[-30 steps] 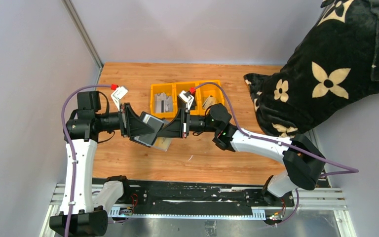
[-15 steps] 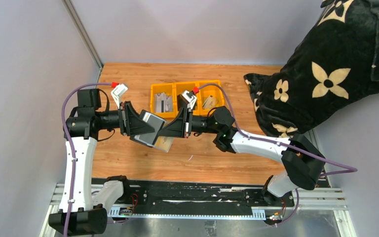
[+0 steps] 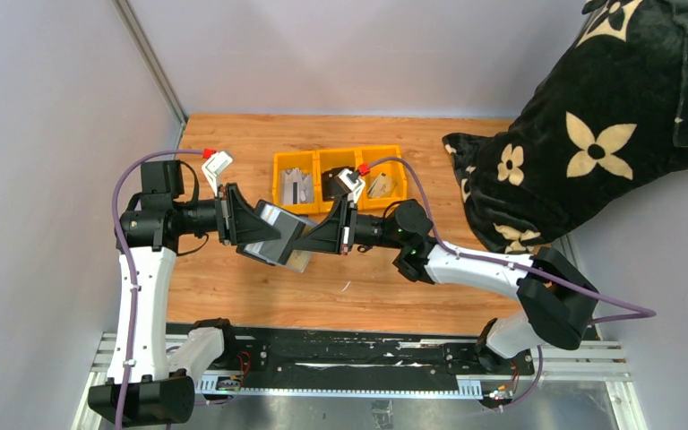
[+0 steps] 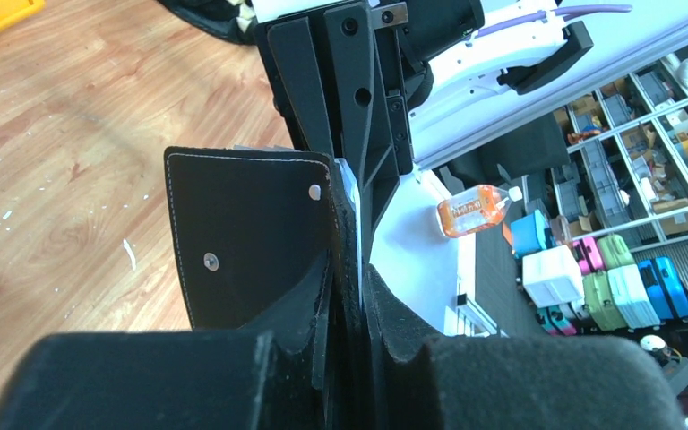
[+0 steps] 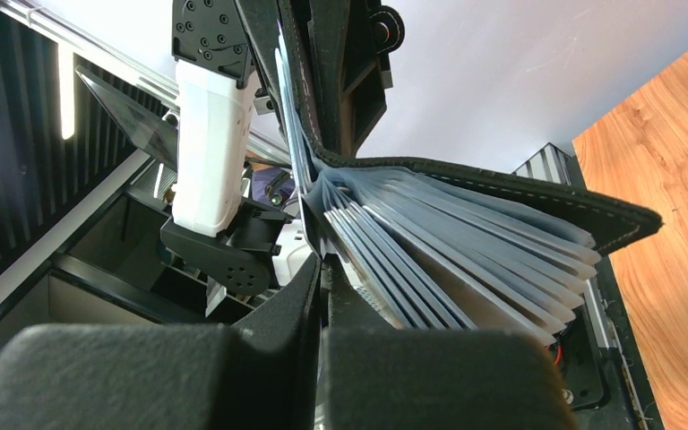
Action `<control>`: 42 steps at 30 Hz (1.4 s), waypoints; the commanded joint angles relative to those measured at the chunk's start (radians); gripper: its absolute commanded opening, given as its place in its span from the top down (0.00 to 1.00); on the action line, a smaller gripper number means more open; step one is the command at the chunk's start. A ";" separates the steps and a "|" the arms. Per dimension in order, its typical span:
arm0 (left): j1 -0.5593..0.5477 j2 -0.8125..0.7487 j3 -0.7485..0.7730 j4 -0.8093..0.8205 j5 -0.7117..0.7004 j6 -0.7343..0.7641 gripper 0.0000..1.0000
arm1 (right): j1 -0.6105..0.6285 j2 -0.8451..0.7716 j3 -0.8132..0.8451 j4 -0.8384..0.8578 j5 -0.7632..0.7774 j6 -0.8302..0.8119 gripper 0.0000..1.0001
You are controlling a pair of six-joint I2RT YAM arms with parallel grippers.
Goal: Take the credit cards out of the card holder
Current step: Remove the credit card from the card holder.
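The black card holder [image 3: 270, 252] hangs above the wooden table between my two grippers. My left gripper [image 3: 271, 235] is shut on its left cover [image 4: 251, 224], which carries two rivets. In the right wrist view the card holder [image 5: 537, 202] gapes open, its grey sleeves [image 5: 466, 260] fanned out. My right gripper [image 5: 324, 269] is shut on a thin pale edge at the fan's left side, apparently one of the credit cards. A tan card [image 3: 299, 262] pokes out below the holder. The right gripper [image 3: 305, 239] meets the holder from the right.
A yellow three-compartment tray [image 3: 339, 150] holding grey pieces stands behind the grippers. A black cushion with cream flowers [image 3: 591, 134] fills the right back corner. A grey wall runs along the table's left edge, and the arms' base rail [image 3: 349, 363] lies along the near edge.
The right arm has drawn back to the right and slightly toward me, its jaws now fully closed. The holder stays in the left gripper, which has barely moved.
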 commanded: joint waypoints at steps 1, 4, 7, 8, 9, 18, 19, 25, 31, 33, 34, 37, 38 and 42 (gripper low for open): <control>0.001 -0.006 0.035 -0.010 0.043 -0.021 0.86 | -0.012 -0.040 -0.030 0.033 0.011 -0.020 1.00; 0.001 -0.008 0.034 -0.011 0.041 -0.015 0.89 | -0.011 -0.042 -0.028 0.037 0.012 -0.018 1.00; 0.002 -0.008 0.033 -0.010 0.038 -0.014 1.00 | -0.008 -0.035 -0.004 0.030 0.012 -0.020 0.88; 0.002 -0.009 0.032 -0.010 0.039 -0.013 1.00 | -0.007 -0.034 0.006 0.031 0.011 -0.022 0.83; 0.002 -0.011 0.033 -0.011 0.039 -0.012 1.00 | -0.005 -0.030 0.017 0.030 0.009 -0.024 0.78; 0.002 -0.017 0.040 -0.010 0.035 -0.020 1.00 | 0.000 0.031 0.112 0.046 -0.003 -0.009 0.69; 0.002 -0.017 0.042 -0.010 0.033 -0.020 1.00 | 0.000 0.035 0.114 0.051 -0.003 -0.007 0.75; 0.002 -0.011 0.048 -0.010 0.019 -0.026 0.98 | -0.005 0.029 0.075 0.096 0.006 0.009 1.00; 0.005 -0.004 0.051 -0.010 0.005 -0.026 0.95 | -0.021 0.004 0.008 0.138 0.004 0.029 1.00; 0.007 -0.001 0.057 -0.008 0.002 -0.024 0.95 | -0.029 -0.009 -0.021 0.141 0.002 0.037 1.00; 0.008 0.001 0.062 -0.008 0.002 -0.023 0.95 | -0.035 -0.016 -0.035 0.143 -0.003 0.042 1.00; 0.010 0.004 0.074 -0.008 -0.007 -0.019 0.96 | -0.061 -0.047 -0.080 0.135 -0.034 0.049 1.00; 0.009 0.005 0.077 -0.008 -0.011 -0.019 0.96 | -0.075 -0.063 -0.098 0.126 -0.039 0.049 1.00; 0.011 0.007 0.090 -0.007 -0.044 -0.003 0.96 | -0.147 -0.143 -0.155 0.030 -0.091 0.015 1.00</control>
